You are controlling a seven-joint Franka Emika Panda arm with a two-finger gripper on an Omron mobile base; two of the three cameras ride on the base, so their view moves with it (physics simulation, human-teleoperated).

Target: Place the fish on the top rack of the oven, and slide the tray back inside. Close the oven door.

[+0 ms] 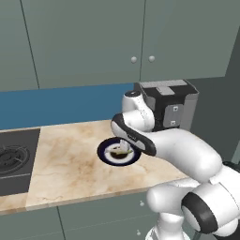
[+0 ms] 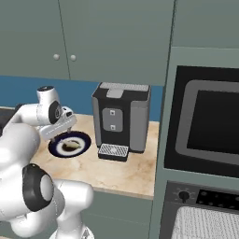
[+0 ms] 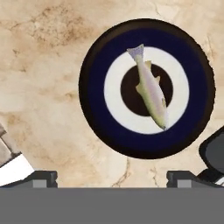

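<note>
We are at the first step: picking up the fish [image 3: 151, 89], which lies in the middle of the plate [image 3: 94, 83] on the marble bench [image 3: 43, 87]. Nothing about the oven has been done yet, as far as these views let us judge.

Our tool [image 3: 112, 177] hangs over the plate with its two fingertips [image 3: 41, 177] set wide apart and nothing between them. In the hand view the fish sits at about 1 o'clock from the midpoint between the tips, its tail pointing toward 11 and its head toward 5 (so it runs on a slant across the plate's dark centre).

From the left base view the tool [image 1: 123, 145] is just above the plate [image 1: 104, 151]; from the right base view the coffee machine [image 2: 121, 119] stands at 3 o'clock of the plate [image 2: 84, 140], near but apart.

Next, we judge, the tool must shift a little toward 1 o'clock, turn so the tips straddle the fish's narrow body, descend, and close gently on this small, slim thing.
</note>
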